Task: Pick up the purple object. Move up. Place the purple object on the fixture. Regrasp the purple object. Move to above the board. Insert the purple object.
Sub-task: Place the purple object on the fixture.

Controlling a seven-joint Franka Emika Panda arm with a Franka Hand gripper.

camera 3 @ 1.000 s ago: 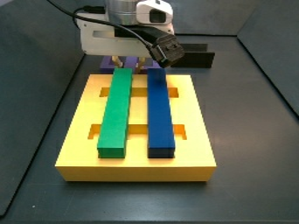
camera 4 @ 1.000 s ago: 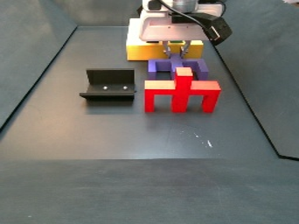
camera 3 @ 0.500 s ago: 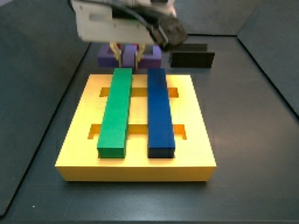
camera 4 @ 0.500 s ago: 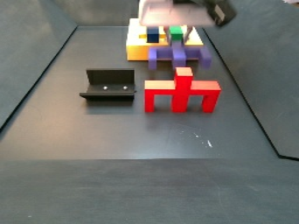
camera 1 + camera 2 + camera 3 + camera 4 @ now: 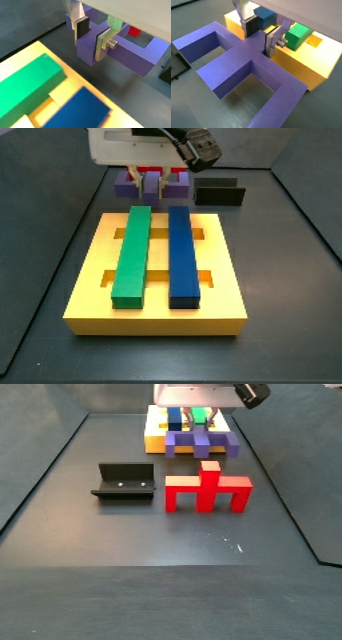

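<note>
Side views show the purple object (image 5: 202,442) has come off the floor since a second ago: pick done, lift underway. Gripper (image 5: 263,39) is clamped on its central post, just beyond the far end of the board (image 5: 156,318). Blocky crossbar, short legs, hanging level. Next stop: fixture (image 5: 124,481).

I read this as a lab test cell: a dark tabletop (image 5: 160,584) walled by dark panels, with only the fixture (image 5: 123,482) and coloured assembly pieces around the yellow board (image 5: 158,278); gripper (image 5: 264,38) beyond it.
</note>
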